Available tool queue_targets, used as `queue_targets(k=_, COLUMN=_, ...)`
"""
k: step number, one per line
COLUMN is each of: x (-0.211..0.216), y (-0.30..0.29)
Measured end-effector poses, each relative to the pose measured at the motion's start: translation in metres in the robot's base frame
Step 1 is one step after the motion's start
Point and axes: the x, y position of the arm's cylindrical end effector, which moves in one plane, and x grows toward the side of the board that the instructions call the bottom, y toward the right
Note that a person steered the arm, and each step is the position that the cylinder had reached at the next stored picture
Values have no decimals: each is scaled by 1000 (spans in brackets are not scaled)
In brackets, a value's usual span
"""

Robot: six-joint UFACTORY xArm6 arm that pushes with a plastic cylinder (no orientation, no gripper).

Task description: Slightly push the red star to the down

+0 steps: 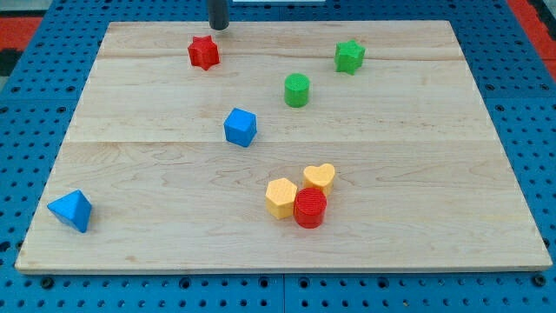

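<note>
The red star lies near the top left of the wooden board. My tip is a dark rod end at the view's top edge, just above and slightly right of the red star, a short gap apart from it.
A green star sits at the top right, a green cylinder below it. A blue cube is mid-board. A yellow hexagon, yellow heart and red cylinder cluster together. A blue triangular block lies at the bottom left.
</note>
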Motion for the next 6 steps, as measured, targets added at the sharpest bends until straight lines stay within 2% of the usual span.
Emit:
queue_targets(k=2, x=-1, y=-29)
queue_targets(k=6, x=0, y=-17)
